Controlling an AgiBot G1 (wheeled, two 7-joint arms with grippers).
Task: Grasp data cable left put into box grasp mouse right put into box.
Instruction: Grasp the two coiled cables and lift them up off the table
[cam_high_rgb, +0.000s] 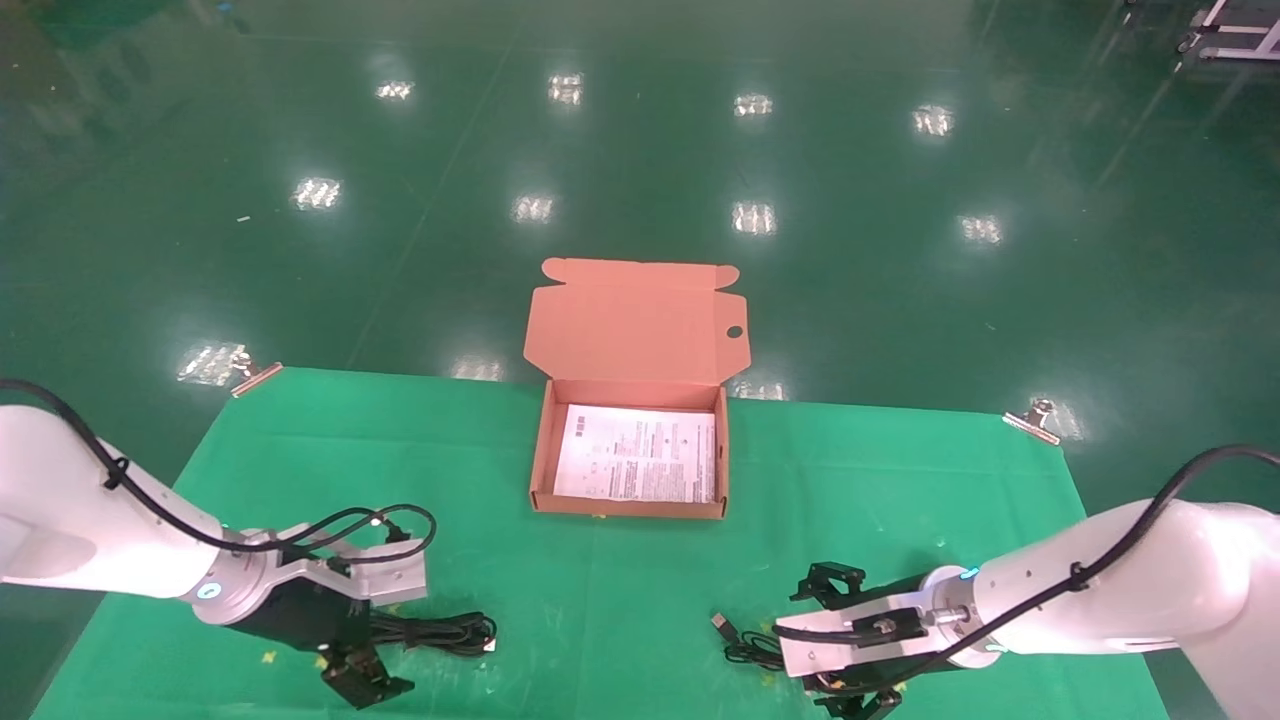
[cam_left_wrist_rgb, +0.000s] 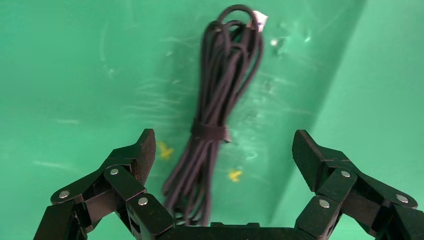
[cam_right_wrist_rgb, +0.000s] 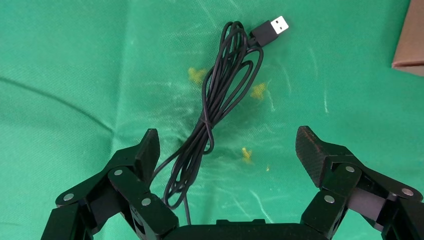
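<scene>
I see a matt green cloth (cam_high_rgb: 480, 470) on the worktop, a matt cardboard box (cam_high_rgb: 636, 335) with a paper sheet (cam_high_rgb: 637, 455), and a glossy green floor (cam_high_rgb: 640, 150).

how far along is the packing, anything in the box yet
Nothing is packed: the box lies open, holding only its printed sheet. The left gripper hangs open over the data cable, which lies on the green cloth. The right gripper is open above the mouse's cord; the mouse itself is hidden. Both grasps and placements remain.
</scene>
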